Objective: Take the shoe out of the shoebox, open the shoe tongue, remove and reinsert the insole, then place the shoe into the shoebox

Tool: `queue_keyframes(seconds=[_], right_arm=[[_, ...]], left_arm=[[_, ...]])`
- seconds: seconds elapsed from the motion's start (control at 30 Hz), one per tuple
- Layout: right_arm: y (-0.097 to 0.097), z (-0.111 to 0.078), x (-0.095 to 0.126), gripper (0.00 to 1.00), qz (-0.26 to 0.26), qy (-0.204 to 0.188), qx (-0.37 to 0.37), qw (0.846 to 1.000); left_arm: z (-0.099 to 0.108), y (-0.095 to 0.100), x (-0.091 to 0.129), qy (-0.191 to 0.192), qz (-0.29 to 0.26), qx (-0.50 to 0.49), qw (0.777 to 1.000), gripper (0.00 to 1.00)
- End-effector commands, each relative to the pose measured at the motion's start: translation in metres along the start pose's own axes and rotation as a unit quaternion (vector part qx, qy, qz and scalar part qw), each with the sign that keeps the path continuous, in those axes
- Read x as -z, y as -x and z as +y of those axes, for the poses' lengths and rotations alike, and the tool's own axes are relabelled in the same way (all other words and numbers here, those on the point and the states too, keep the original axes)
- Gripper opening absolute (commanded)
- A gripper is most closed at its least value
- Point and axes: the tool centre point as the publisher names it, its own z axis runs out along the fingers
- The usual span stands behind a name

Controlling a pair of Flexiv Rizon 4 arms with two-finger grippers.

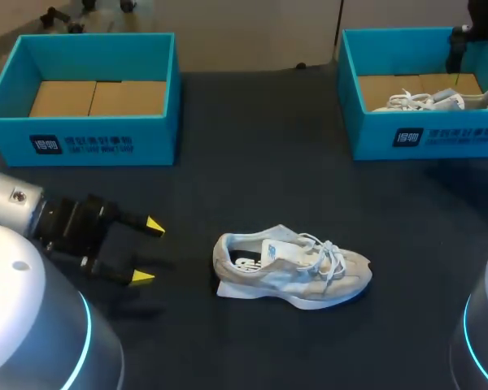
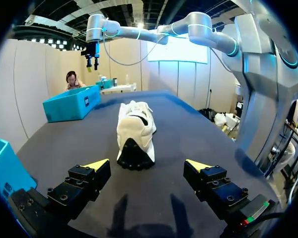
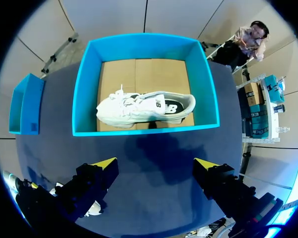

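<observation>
Left gripper point(image 1: 149, 251) and right gripper point(image 3: 156, 162) are standing apart, empty; a shallow heel grasp is risking shoving the shoe point(image 1: 293, 272) across the tabletop point(image 1: 252, 195).

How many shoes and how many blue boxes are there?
Shoes: 2 (table shoe, boxed shoe)
Boxes: 2 (left box, right box)
Total: 4

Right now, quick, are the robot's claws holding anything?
Left claw: open, holding nothing.
Right claw: open, holding nothing.
</observation>
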Motion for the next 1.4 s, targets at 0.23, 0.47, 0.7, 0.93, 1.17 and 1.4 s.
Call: queue_keyframes(seconds=[0.23, 0.47, 0.7, 0.93, 1.17, 1.4], right_arm=[[0.0, 0.0, 0.0, 1.0, 0.0, 0.0, 0.0, 1.0], [0.0, 0.0, 0.0, 1.0, 0.0, 0.0, 0.0, 1.0], [0.0, 0.0, 0.0, 1.0, 0.0, 0.0, 0.0, 1.0], [0.0, 0.0, 0.0, 1.0, 0.0, 0.0, 0.0, 1.0], [0.0, 0.0, 0.0, 1.0, 0.0, 0.0, 0.0, 1.0], [0.0, 0.0, 0.0, 1.0, 0.0, 0.0, 0.0, 1.0]], left_arm=[[-0.001, 0.001, 0.0, 0.002, 0.001, 0.0, 1.0, 1.0], [0.031, 0.014, -0.002, -0.075, -0.003, 0.026, 0.997, 1.0], [0.048, 0.022, -0.008, -0.088, -0.014, 0.028, 0.996, 1.0], [0.057, 0.022, -0.014, -0.095, -0.006, 0.031, 0.995, 1.0], [0.057, 0.023, -0.016, -0.107, -0.007, 0.048, 0.993, 1.0], [0.057, 0.023, -0.016, -0.107, -0.007, 0.048, 0.993, 1.0]])
